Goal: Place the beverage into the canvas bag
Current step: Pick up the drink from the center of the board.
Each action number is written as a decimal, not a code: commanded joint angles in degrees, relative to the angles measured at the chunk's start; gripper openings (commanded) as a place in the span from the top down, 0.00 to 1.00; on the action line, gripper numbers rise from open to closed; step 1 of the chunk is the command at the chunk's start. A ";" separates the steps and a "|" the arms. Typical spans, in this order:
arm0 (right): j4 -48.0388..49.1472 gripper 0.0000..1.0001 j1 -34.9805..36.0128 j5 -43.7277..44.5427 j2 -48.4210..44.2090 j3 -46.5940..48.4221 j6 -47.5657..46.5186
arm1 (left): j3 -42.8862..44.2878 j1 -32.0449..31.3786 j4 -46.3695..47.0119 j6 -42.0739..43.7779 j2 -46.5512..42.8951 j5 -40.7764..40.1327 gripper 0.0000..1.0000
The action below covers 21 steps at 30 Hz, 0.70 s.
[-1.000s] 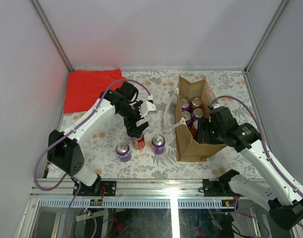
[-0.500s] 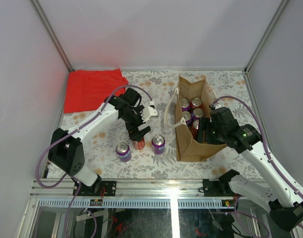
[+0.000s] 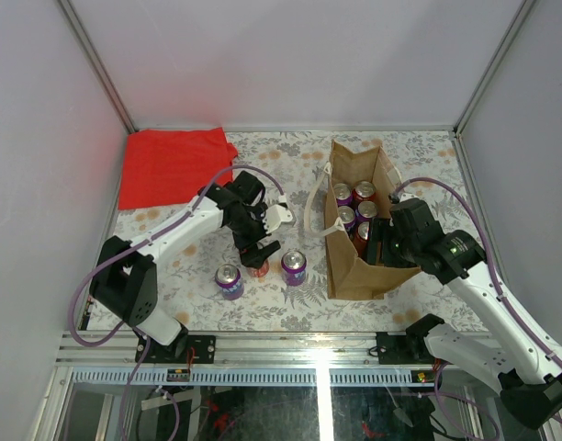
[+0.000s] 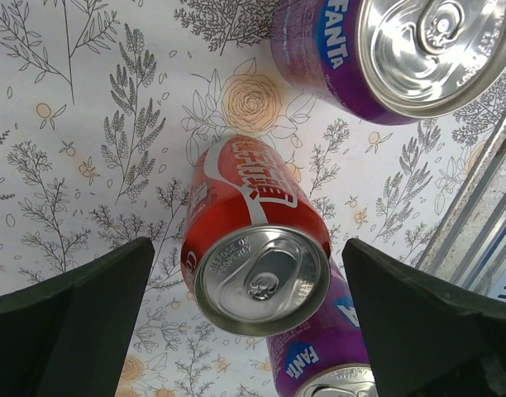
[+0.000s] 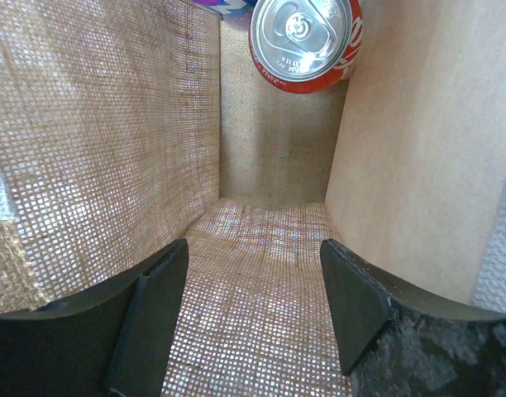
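Observation:
A red cola can (image 3: 256,267) stands on the floral table. It shows in the left wrist view (image 4: 253,248) between my left fingers. My left gripper (image 3: 260,250) (image 4: 246,285) is open right over this can, with a gap on each side. Two purple Fanta cans (image 3: 229,280) (image 3: 293,266) stand left and right of it. The tan canvas bag (image 3: 354,276) stands open at the right with several cans (image 3: 354,204) inside. My right gripper (image 3: 376,244) (image 5: 253,277) is open and empty inside the bag (image 5: 112,124), near a red can (image 5: 305,41).
A flat red cloth (image 3: 171,165) lies at the back left. The bag's cream strap (image 3: 310,213) hangs toward the loose cans. In the left wrist view the purple cans (image 4: 402,50) (image 4: 319,364) stand close to the red one. A metal frame rail (image 3: 309,344) runs along the table's near edge.
My left gripper has moved toward the near edge and come down over the red can. The right arm has barely moved.

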 commanded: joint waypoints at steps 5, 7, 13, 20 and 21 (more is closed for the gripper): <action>-4.16 0.27 0.53 2.22 -0.95 0.71 0.96 | -0.77 -0.60 4.48 -1.20 0.82 -2.60 0.23; -4.08 0.28 0.53 2.31 -1.08 0.80 1.02 | -0.52 -0.62 4.64 -1.53 1.04 -2.60 0.34; -3.60 0.15 0.53 2.79 -0.66 2.32 0.86 | 0.45 -0.60 2.79 -1.71 1.28 -2.93 1.00; -0.78 0.01 0.58 4.17 -0.97 6.69 -0.48 | 3.93 -0.29 1.30 -1.45 -1.02 -3.78 1.00; -0.46 0.01 0.53 4.51 -0.85 7.64 -0.66 | 4.99 0.00 1.17 -1.54 -1.13 -3.84 1.00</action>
